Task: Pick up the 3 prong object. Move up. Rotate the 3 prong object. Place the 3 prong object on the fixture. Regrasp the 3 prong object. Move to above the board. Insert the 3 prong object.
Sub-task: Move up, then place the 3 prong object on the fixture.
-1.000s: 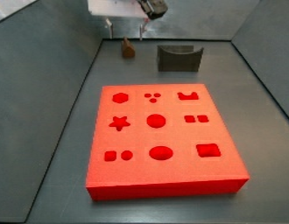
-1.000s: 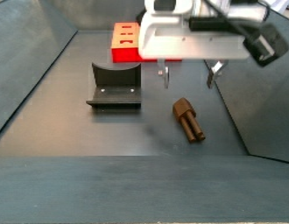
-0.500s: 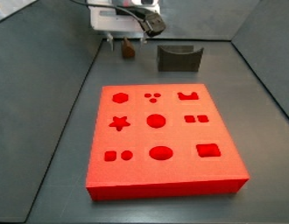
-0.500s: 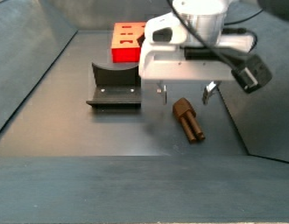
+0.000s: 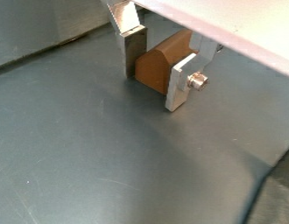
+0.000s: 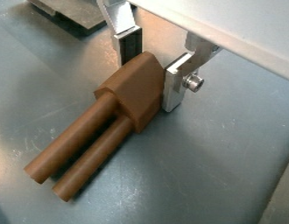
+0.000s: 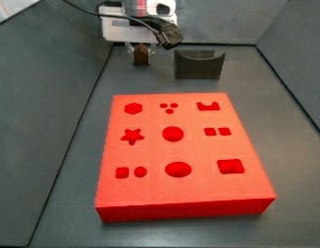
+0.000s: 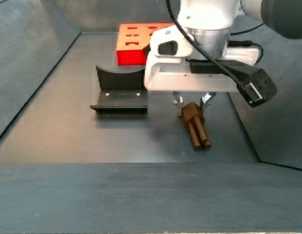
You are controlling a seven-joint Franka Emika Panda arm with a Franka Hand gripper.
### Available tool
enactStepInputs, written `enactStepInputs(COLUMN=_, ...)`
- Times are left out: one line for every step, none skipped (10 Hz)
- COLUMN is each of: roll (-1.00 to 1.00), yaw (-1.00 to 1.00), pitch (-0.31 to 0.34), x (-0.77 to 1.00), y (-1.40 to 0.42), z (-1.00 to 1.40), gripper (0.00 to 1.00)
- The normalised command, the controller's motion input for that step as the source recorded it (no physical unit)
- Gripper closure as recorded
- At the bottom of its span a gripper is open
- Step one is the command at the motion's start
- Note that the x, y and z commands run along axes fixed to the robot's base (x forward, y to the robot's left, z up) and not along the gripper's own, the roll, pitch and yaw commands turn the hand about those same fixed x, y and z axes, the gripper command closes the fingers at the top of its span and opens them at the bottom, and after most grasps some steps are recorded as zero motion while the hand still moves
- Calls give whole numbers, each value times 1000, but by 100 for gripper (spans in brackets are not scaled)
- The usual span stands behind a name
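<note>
The 3 prong object (image 6: 100, 131) is brown, with a blocky head and long round prongs, and lies on the grey floor. My gripper (image 6: 151, 74) is down over its head. The silver fingers (image 6: 176, 83) press on both sides of the head, also in a wrist view (image 5: 158, 66). In a side view the gripper (image 8: 193, 105) stands right of the fixture (image 8: 119, 91), with the prongs (image 8: 199, 132) sticking out toward the camera. The red board (image 7: 176, 155) lies apart, and the gripper (image 7: 144, 48) is beyond its far edge.
The dark fixture (image 7: 198, 64) stands on the floor beside the gripper. Grey sloped walls (image 8: 31, 82) enclose the floor on all sides. A corner of the fixture shows in a wrist view (image 6: 71, 10).
The gripper has come down over the brown piece's head, and its fingers have closed in from a wide gap to grip the head. The piece has turned slightly.
</note>
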Motion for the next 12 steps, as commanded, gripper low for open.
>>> enactStepInputs(roll=0, yaw=0, pitch=4, x=-5, y=-1, z=825, gripper=100)
enactStepInputs(roll=-1, yaw=-5, pitch=25, x=-30, y=-2, z=708, gripper=100)
enactStepInputs(roll=2, yaw=-10, pitch=39, x=-27, y=2, z=585, gripper=100)
enactStepInputs(roll=5, yaw=-15, pitch=47, x=-23, y=5, z=447, gripper=100)
enactStepInputs(roll=9, yaw=-17, pitch=46, x=-20, y=6, z=251, gripper=100)
enactStepInputs(roll=0, yaw=0, pitch=0, x=0, y=0, z=1000, gripper=100)
enactStepInputs(roll=2, yaw=-3, pitch=5, x=1, y=1, z=1000, gripper=100)
enactStepInputs(roll=2, yaw=-5, pitch=14, x=-4, y=1, z=1000, gripper=100)
enactStepInputs(roll=4, yaw=-10, pitch=18, x=-9, y=1, z=1000, gripper=100)
enactStepInputs(roll=8, yaw=-17, pitch=21, x=-14, y=1, z=1000, gripper=100)
enactStepInputs(roll=12, yaw=-24, pitch=25, x=-21, y=2, z=1000, gripper=100)
enactStepInputs(roll=13, yaw=-24, pitch=26, x=-23, y=3, z=1000, gripper=100)
